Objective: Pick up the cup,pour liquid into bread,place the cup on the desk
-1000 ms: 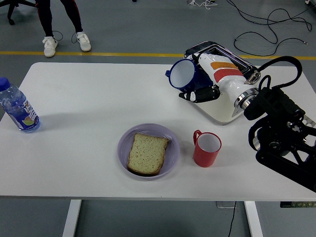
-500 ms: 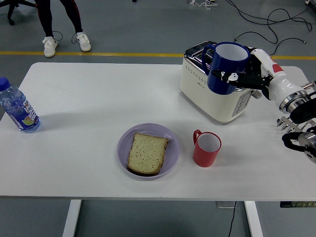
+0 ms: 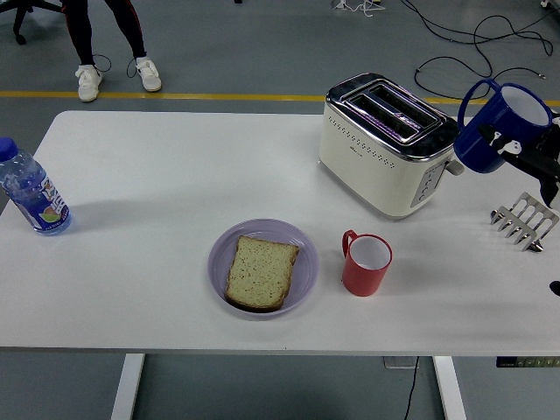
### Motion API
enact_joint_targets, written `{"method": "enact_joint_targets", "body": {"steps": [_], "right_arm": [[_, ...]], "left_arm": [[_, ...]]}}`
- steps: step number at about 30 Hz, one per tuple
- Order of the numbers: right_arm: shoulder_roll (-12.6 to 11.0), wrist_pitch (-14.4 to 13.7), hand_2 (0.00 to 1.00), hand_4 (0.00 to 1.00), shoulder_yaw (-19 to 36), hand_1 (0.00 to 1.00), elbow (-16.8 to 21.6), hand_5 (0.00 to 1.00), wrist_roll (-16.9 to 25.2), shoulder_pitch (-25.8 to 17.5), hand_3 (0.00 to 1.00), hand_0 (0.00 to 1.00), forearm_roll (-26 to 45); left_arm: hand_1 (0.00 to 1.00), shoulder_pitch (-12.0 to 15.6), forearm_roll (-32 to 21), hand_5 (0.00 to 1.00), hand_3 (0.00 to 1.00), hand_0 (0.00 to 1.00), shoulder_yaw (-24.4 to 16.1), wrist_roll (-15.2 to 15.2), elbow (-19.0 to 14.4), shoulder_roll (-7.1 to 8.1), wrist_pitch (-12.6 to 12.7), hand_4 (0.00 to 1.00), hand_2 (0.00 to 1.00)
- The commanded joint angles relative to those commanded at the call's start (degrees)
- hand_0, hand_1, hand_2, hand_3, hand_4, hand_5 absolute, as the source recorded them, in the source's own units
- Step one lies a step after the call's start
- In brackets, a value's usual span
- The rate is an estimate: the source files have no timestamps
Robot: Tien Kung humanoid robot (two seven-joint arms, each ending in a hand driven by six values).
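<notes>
two cups are present: a blue cup (image 3: 500, 122) held in the air at the right edge of the frame, and a red cup (image 3: 366, 263) standing upright on the white table (image 3: 157, 192) near its front edge. the right hand (image 3: 538, 149) is closed around the blue cup; only a few dark fingers (image 3: 518, 147) show against the cup wall, and the rest of the hand and arm is cut off by the frame edge. the blue cup is slightly tilted, with its mouth facing up and to the right and its handle to the upper left. it sits above the table, just right of the cream toaster (image 3: 389, 144) and apart from it. the left hand is not in view. the bread (image 3: 260, 271), a single slice, lies flat on a lilac plate (image 3: 303, 254) near the front centre of the table, well to the left of the held cup and nearer the camera. the red cup stands just right of the plate, between the plate and the held cup along the direct path. a metal toast rack (image 3: 521, 221) lies on the table below the hand. judgement: the controlling relation is that the bread lies leftward and toward the table's near edge from the right hand, so the cup, tilted earlier, has been carried away from the bread and is next to be set down upright on the right of the table. a water bottle (image 3: 31, 191) stands at the far left, clear of the path. a person's legs (image 3: 109, 39) are visible beyond the table.
</notes>
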Motion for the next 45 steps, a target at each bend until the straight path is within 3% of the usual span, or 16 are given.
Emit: {"method": "enact_joint_targets", "body": {"steps": [9, 14, 22, 31, 45], "right_arm": [[3.51, -0.44, 0.514, 0.572, -3.36, 0.365, -11.52, 0.002, 10.82, -2.96, 0.551, 0.379, -4.40], [6.14, -1.53, 0.514, 0.568, -5.61, 0.357, -18.61, 0.002, 18.66, -2.46, 0.550, 0.374, -2.08], [8.74, -3.73, 0.512, 0.577, -8.23, 0.350, -25.36, 0.002, 27.63, -1.77, 0.548, 0.367, 0.13], [9.18, -3.45, 0.513, 0.582, -12.86, 0.354, -30.61, 0.002, 29.20, -1.39, 0.547, 0.365, -3.53], [9.70, -3.72, 0.513, 0.586, -16.74, 0.360, -35.26, 0.006, 31.70, -2.08, 0.547, 0.371, -4.58]], "left_arm": [[0.697, -0.25, -0.35, 0.934, 0.611, 0.658, 0.33, -0.04, 0.00, -0.13, -0.01, 0.345, 0.717], [0.695, -0.52, -0.79, 0.935, 0.611, 0.658, 1.13, -0.07, 0.00, -0.22, -0.09, 0.344, 0.716], [0.696, -0.52, -1.34, 0.935, 0.611, 0.658, 1.35, -0.13, 0.00, -0.14, -0.12, 0.344, 0.716], [0.696, -0.78, -1.70, 0.936, 0.611, 0.657, 2.22, -0.18, 0.00, -0.15, -0.28, 0.344, 0.716], [0.695, -0.74, -2.25, 0.935, 0.610, 0.657, 2.78, -0.22, 0.00, -0.59, -0.25, 0.343, 0.716]]}}
